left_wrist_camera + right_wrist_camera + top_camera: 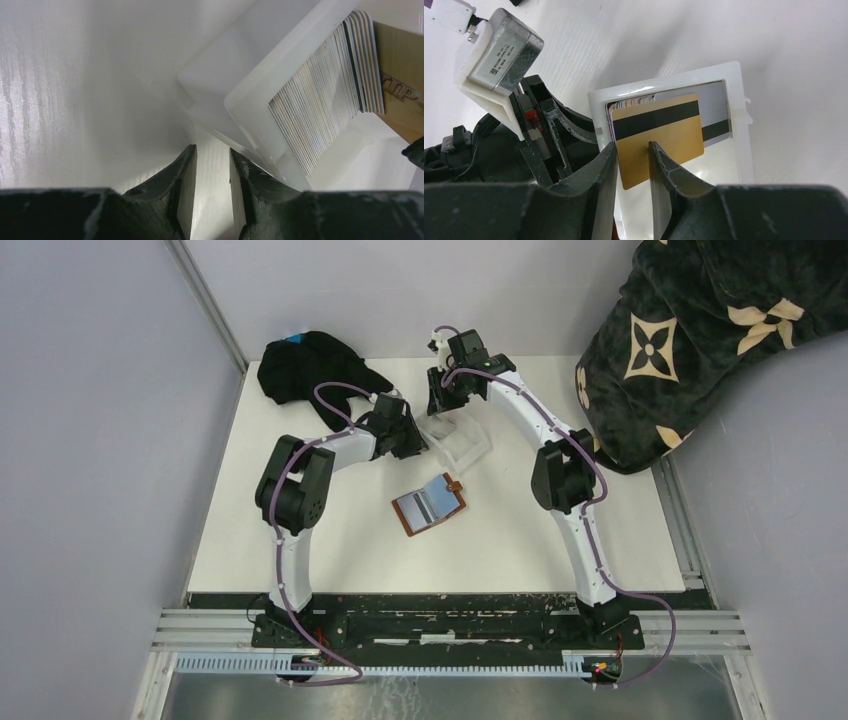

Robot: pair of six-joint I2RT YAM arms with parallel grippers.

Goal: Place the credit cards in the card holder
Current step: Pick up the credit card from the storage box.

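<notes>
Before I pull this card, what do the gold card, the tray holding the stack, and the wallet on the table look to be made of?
Gold card: likely plastic with a metallic-gold satin face; thin, flat, black magnetic stripe.
Tray: looks like translucent, frosted white moulded plastic; light passes through its rounded walls.
Wallet: brown, leather-like, lying open with bluish card slots; too small to confirm real leather.
The right gripper straddles the card's edge.

The left gripper (212, 187) sits low over the white table (75, 100) — jaws slightly apart, nothing between them. Just beyond, a clear tray (240, 85) holds a stack of cards (325, 95) on edge.
</notes>
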